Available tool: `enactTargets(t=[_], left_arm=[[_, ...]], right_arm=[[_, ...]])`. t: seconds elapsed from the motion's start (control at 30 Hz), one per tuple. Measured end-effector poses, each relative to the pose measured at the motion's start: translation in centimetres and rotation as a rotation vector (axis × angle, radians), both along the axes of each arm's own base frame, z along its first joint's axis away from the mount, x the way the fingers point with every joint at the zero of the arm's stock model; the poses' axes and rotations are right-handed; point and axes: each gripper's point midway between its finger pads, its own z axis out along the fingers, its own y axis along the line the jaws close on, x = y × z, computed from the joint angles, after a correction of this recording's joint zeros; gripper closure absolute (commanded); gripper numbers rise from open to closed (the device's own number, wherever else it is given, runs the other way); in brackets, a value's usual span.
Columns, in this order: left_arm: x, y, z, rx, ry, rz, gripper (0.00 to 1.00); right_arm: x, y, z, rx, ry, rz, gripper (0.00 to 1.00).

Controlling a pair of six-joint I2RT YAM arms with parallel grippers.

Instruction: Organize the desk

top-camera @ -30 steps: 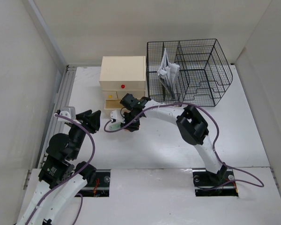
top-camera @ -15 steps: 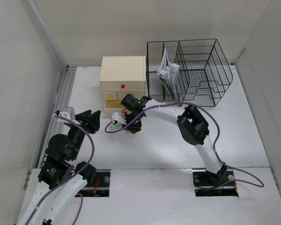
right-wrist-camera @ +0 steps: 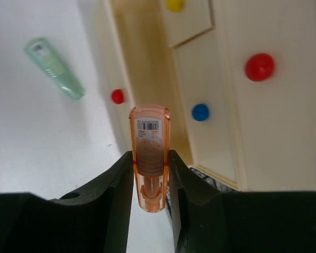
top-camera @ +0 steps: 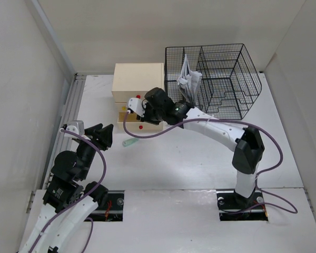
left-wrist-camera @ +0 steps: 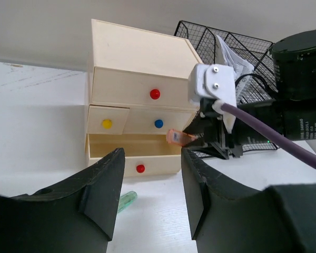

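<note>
The white desk [top-camera: 189, 158] bears a beige drawer box [top-camera: 138, 79] whose bottom drawer [left-wrist-camera: 126, 146] stands pulled open. My right gripper [right-wrist-camera: 150, 163] is shut on an orange translucent tube [right-wrist-camera: 149, 142] with a barcode label and holds it above the open drawer [right-wrist-camera: 131, 68]. The tube also shows in the left wrist view [left-wrist-camera: 178, 137]. A green tube [top-camera: 130, 142] lies on the desk in front of the drawer and shows in both wrist views [left-wrist-camera: 127, 200] [right-wrist-camera: 55, 68]. My left gripper [top-camera: 102, 134] is open and empty, left of the green tube.
A black wire mesh organizer [top-camera: 221, 79] with folded papers [top-camera: 188, 79] stands right of the drawer box. A metal rail [top-camera: 68, 105] runs along the desk's left edge. The right arm's purple cable [top-camera: 147, 134] hangs over the drawer front.
My right gripper has risen from the desk beside the green tube and moved back over the open drawer with the orange tube. The left arm has not moved.
</note>
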Motion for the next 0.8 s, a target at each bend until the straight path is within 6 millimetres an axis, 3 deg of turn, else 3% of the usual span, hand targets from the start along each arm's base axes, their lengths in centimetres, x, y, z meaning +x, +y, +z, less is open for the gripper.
enactTargets(t=[0.1,0.33,0.47,0.5,0.53,0.6,0.8], left_arm=[[0.0,0.0,0.0,0.000,0.000,0.000,0.56],[0.0,0.0,0.0,0.000,0.000,0.000,0.56],[0.0,0.0,0.0,0.000,0.000,0.000,0.56],[0.0,0.0,0.0,0.000,0.001,0.000,0.56],[0.0,0.0,0.0,0.000,0.000,0.000,0.56],[0.0,0.0,0.0,0.000,0.000,0.000,0.55],[0.0,0.0,0.0,0.000,0.000,0.000,0.55]], right_arm=[[2.0,-0.5,-0.1,-0.011,-0.061,-0.098,1.00],[5.0,-1.6,-4.7,-0.124,-0.110,-0.248,1.00],[5.9,-2.4,-5.0,-0.144,-0.150,-0.300,0.72],[6.2,-2.5,-4.8,-0.140,-0.159,-0.312,0.58],[6.4,-2.5,-4.6,-0.135,-0.167,-0.319,0.54],[6.6,-2.5,-4.5,-0.128,-0.172,-0.322,0.47],[6.1,-1.8,-5.0,-0.108,-0.128,-0.273,0.47]])
